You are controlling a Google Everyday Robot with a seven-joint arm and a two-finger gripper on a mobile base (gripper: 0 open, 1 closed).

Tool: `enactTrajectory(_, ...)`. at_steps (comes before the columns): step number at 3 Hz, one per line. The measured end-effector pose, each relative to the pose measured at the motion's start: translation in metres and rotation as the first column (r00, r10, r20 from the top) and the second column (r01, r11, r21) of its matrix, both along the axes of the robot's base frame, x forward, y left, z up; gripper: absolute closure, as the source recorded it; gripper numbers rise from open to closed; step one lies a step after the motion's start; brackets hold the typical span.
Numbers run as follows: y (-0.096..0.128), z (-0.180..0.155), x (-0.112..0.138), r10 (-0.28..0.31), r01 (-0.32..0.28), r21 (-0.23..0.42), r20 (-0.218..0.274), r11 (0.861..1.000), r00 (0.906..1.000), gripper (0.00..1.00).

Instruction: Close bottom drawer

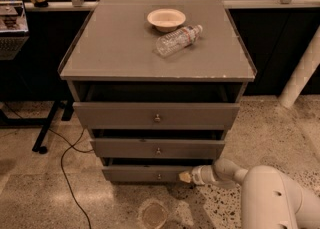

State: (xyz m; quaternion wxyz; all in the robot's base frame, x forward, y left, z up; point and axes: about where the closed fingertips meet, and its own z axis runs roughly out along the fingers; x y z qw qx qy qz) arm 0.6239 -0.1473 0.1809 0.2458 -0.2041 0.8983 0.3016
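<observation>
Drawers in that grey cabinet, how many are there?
3, stacked: the top drawer, the middle drawer and the bottom drawer, with the gripper at its front's right end. None looks hidden.

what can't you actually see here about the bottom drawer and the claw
Camera view:
- Inside of the bottom drawer: hidden in shadow under the middle drawer.
- Whether the claw, at that drawer's right end, touches its front: too dim to tell.
- The arm behind the claw: cut off by the bottom and right edges.
- Label on the bottle: too small to read.

Speckled terrazzo floor (30, 198), dim light
</observation>
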Motion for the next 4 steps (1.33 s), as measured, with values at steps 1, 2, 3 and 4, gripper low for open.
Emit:
enactTrajectory(1,-0.002,0.007,0.017,-0.058,0.059,-0.024,0.047,0.998,0.9972,1.00)
enactTrajectory(2,-0.006,0.005,0.020,-0.084,0.085,-0.025,0.050,0.996,0.9952,1.00)
enactTrajectory(3,-0.013,-0.006,0.014,-0.095,0.096,-0.013,0.018,0.995,0.9953,1.00)
enactTrajectory(4,-0.023,-0.021,-0.017,-0.071,0.071,0.002,-0.052,0.997,0.9961,1.00)
